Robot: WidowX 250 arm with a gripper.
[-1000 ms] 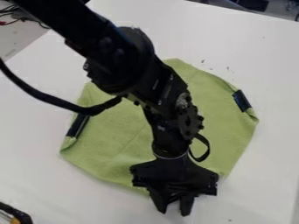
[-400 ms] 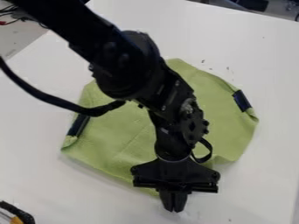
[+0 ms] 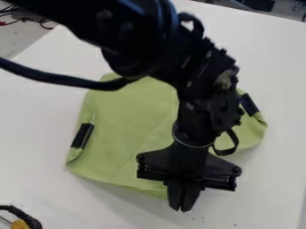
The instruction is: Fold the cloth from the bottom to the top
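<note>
The green cloth (image 3: 128,129) lies on the white table, with a dark strip on its left side and another on its right. Over its lower edge hangs the gripper (image 3: 181,209), pointing down with its two fingers together. It is shut on the cloth's bottom edge, which bunches up behind it. The pinched spot itself is hidden by the fingers, and the arm covers the upper middle and right part of the cloth.
The white table (image 3: 53,98) runs around the cloth. A black cable with a yellow part (image 3: 19,224) sits in the lower left corner. Thin wires (image 3: 44,21) lie at the upper left, beyond the table edge.
The fingers have closed. The gripper has shifted slightly right and up, the arm above it also moving right. The cloth's lower right edge has drawn inward and upward.
</note>
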